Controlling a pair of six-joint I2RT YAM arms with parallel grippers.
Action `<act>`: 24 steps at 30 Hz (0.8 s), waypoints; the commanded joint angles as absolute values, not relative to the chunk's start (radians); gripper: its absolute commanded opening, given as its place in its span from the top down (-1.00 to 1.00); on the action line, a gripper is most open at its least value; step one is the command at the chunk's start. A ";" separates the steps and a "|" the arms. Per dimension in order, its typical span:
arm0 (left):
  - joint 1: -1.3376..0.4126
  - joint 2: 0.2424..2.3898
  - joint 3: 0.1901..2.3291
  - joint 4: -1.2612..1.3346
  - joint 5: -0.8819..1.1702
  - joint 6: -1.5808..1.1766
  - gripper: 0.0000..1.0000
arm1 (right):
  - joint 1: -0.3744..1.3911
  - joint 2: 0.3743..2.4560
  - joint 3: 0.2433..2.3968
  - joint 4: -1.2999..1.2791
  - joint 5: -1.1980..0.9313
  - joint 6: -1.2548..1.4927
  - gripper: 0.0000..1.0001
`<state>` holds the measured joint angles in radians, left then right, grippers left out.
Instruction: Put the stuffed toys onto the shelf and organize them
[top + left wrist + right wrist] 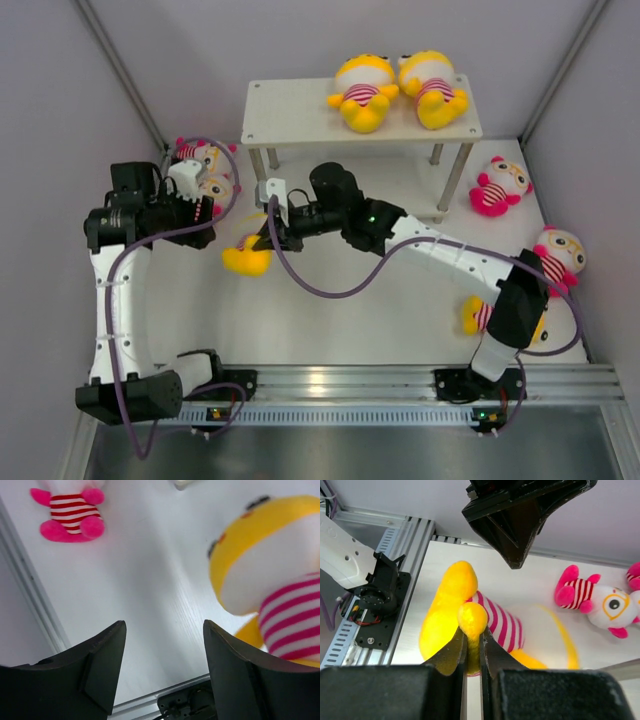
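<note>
Two yellow stuffed toys lie on the top board of the shelf. A third yellow toy hangs in the air in front of the shelf's left legs. My right gripper is shut on one of its yellow limbs, and its striped body shows behind the fingers. My left gripper hovers just left of it, open and empty, with that toy to its right. Two pink-limbed toys lie behind the left gripper.
A pink toy lies right of the shelf legs and another near the right wall. A yellow toy is partly hidden under my right arm. The metal rail runs along the near edge. Grey walls close both sides.
</note>
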<state>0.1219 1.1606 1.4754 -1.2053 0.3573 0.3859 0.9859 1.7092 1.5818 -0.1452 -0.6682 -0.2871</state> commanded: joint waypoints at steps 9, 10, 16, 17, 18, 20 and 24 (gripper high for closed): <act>0.126 1.132 1.673 -1.149 -0.053 0.212 -0.62 | 0.970 1.594 1.848 -0.186 -0.644 -0.449 1.00; 0.126 1.132 1.680 -1.146 -0.073 0.213 -0.63 | 0.957 1.600 1.870 -0.181 -0.635 -0.456 1.00; 0.126 1.137 1.687 -1.132 -0.127 0.233 -0.63 | 0.887 1.660 1.915 0.056 -0.535 -0.500 1.00; 0.126 1.137 1.681 -1.132 -0.097 0.241 -0.63 | 0.876 1.676 1.919 0.119 -0.532 -0.503 1.00; 0.126 1.135 1.675 -1.134 -0.084 0.245 -0.63 | 0.867 1.716 1.931 0.135 -0.540 -0.506 1.00; 0.126 1.135 1.660 -1.132 -0.069 0.253 -0.63 | 0.827 1.796 1.997 0.155 -0.531 -0.482 1.00; 0.124 1.132 1.629 -1.132 -0.058 0.270 -0.63 | 0.763 1.890 2.069 0.175 -0.451 -0.486 1.00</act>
<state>0.1234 1.1481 1.6535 -1.1728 -0.0704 0.2565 0.8070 1.8244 2.0315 0.0883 -0.5220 -0.4690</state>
